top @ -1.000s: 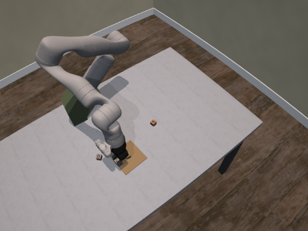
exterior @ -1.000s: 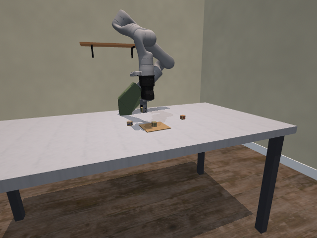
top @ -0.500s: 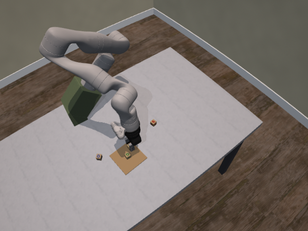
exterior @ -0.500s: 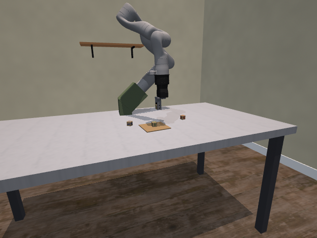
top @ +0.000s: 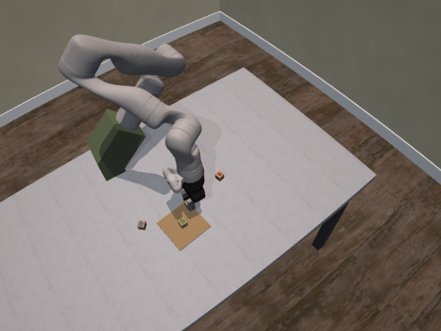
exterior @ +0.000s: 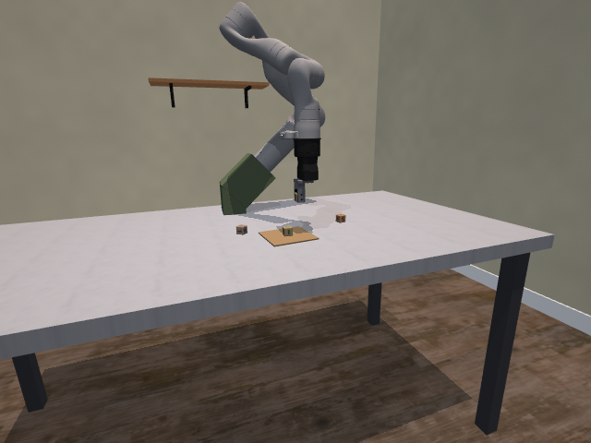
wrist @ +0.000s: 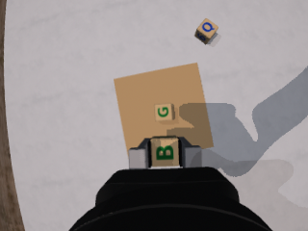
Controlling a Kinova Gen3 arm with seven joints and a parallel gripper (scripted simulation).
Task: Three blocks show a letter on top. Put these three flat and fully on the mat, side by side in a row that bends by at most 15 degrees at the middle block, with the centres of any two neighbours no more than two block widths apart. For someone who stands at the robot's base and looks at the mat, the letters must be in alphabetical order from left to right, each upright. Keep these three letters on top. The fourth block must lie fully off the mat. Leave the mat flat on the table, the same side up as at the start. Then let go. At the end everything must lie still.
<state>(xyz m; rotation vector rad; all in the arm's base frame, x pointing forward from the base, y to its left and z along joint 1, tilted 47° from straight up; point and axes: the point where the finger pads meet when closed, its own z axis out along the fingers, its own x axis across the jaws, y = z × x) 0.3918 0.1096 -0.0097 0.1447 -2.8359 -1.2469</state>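
The gripper [wrist: 166,153] is closed on the B block [wrist: 165,152], held in the air above the near edge of the tan mat [wrist: 148,92]. The G block [wrist: 165,112] lies flat on the mat. A blue-lettered Q block [wrist: 207,29] and a red-lettered block [top: 219,175] sit on the table [top: 284,142], off the mat.

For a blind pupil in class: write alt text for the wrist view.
A gripper holds a block marked B above a tan mat. A G block sits on the mat, another block off it.
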